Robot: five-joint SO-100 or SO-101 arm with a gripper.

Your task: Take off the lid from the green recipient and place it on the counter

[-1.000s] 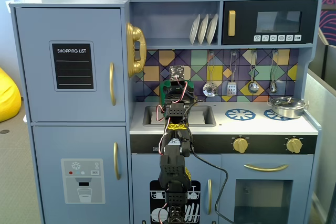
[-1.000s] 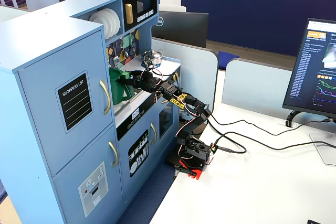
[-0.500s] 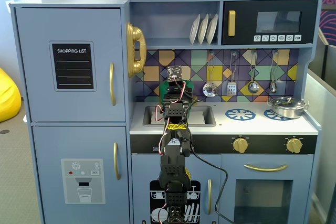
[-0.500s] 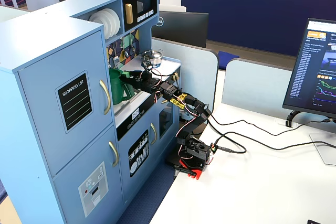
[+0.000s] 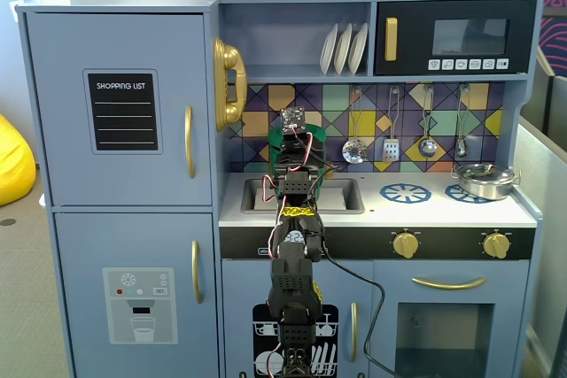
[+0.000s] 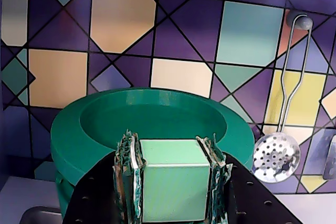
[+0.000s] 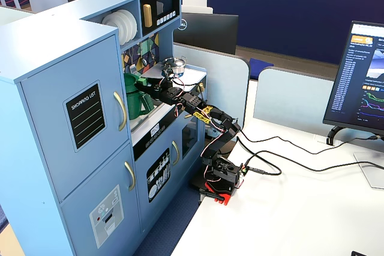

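Three views, each giving different info. Wrist view: lid (image 6: 105,124) fills the lower half, a round green disc with recessed centre, its pale green tab pinched between the two tape-wrapped fingers (image 6: 128,177) of the tool (image 6: 171,179), so the tool is clamped on the lid's tab. Green recipient (image 6: 64,195) barely shows here, only a sliver of green wall under the lid's left edge; cannot tell from this view whether lid and recipient touch. Slotted spoon (image 6: 277,157) hangs on the tiled backsplash (image 6: 121,19) to the right, a corner of the sink (image 6: 39,216) at bottom left.

Side fixed view: recipient (image 7: 132,97) stands upright at the back by the sink, and the lid (image 7: 141,80) appears just above and beside its rim, held at the tool (image 7: 146,83); the gap is too small to judge.

Front fixed view: arm blocks most of this, only green bits of the lid (image 5: 276,136) and recipient show beside the tool (image 5: 293,135). White worktop (image 5: 425,210) with blue burner marks lies to the right, silver pan (image 5: 483,180) on the far burner, plates (image 5: 344,49) on the shelf above.
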